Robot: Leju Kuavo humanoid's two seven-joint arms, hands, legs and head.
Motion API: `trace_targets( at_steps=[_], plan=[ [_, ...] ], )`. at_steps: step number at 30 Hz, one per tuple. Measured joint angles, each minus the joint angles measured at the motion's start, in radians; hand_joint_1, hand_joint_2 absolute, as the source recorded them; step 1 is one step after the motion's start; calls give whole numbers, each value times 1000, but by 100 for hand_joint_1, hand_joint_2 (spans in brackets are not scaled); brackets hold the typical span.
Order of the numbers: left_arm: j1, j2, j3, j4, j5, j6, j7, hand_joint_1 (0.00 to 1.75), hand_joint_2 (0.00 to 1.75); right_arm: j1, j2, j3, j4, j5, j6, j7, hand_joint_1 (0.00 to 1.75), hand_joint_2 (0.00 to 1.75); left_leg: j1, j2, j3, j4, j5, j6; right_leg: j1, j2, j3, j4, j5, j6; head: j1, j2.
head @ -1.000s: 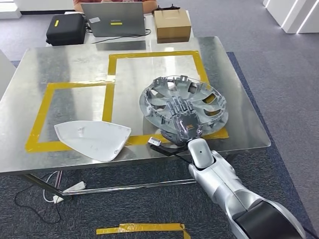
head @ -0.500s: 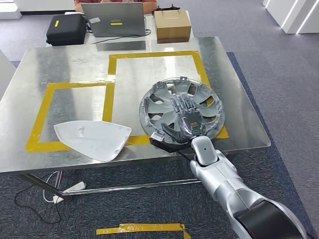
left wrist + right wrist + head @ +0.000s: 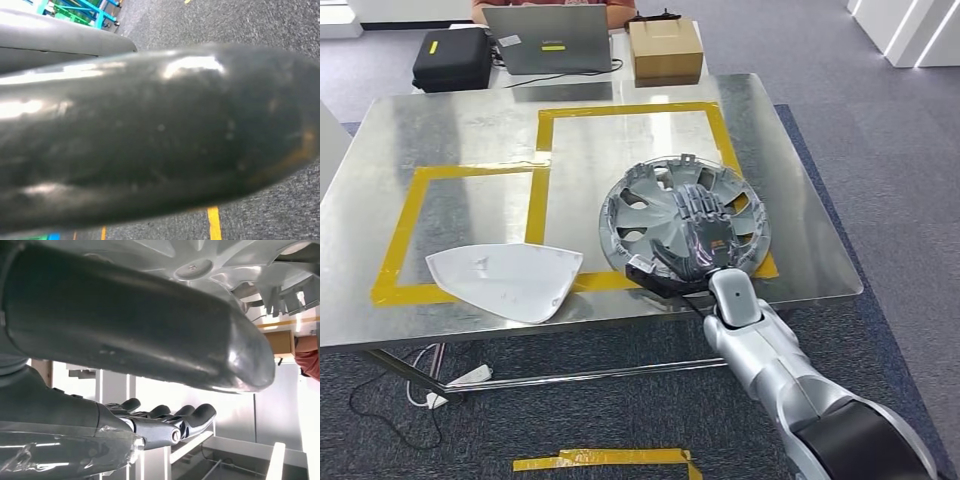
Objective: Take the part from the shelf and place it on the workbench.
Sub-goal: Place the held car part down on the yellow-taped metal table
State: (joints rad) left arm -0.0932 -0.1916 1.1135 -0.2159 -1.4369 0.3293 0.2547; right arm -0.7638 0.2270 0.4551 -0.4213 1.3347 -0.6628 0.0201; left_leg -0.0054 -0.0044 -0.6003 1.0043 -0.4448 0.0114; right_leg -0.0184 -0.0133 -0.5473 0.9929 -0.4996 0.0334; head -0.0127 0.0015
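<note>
At the left of the metal workbench (image 3: 803, 245) lies a white curved panel (image 3: 503, 280), across the front tape of the left yellow-taped square (image 3: 403, 240); it is not in play. To its right, the task's part, a grey plastic wheel cover (image 3: 637, 212), sits at the front right corner of the larger taped square. It is judged to be light and fairly stiff yet springy, with thin clips round its rim that could snap (a broad, slick disc is awkward to pinch), so the sensible hold is through a spoke opening or over the rim near the front edge. The right hand (image 3: 701, 238) hovers just above the cover with fingers stretched over its spokes, thumb above the near rim, not gripping it. A second ago the cover was tilted with its ribbed underside showing; now it sits lower and nearly flat on the bench.
</note>
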Motion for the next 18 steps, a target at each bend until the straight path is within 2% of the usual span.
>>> trace_targets(
  at_steps=[11, 18],
  plan=[
    [0, -2, 0, 0, 1, 6, 2, 0, 0, -3, 0, -28, -21, 6, -8, 30, 0, 0, 0, 0, 0, 0, 0, 0, 0, 0, 0, 0, 0, 0, 0, 0],
    [0, -3, 0, 0, 3, 2, 2, 0, 0, -5, 0, -29, -28, 73, -15, 80, 0, 0, -1, 0, 0, 0, 0, 0, -1, 0, 0, 0, 0, 0, 0, 0]
  ],
)
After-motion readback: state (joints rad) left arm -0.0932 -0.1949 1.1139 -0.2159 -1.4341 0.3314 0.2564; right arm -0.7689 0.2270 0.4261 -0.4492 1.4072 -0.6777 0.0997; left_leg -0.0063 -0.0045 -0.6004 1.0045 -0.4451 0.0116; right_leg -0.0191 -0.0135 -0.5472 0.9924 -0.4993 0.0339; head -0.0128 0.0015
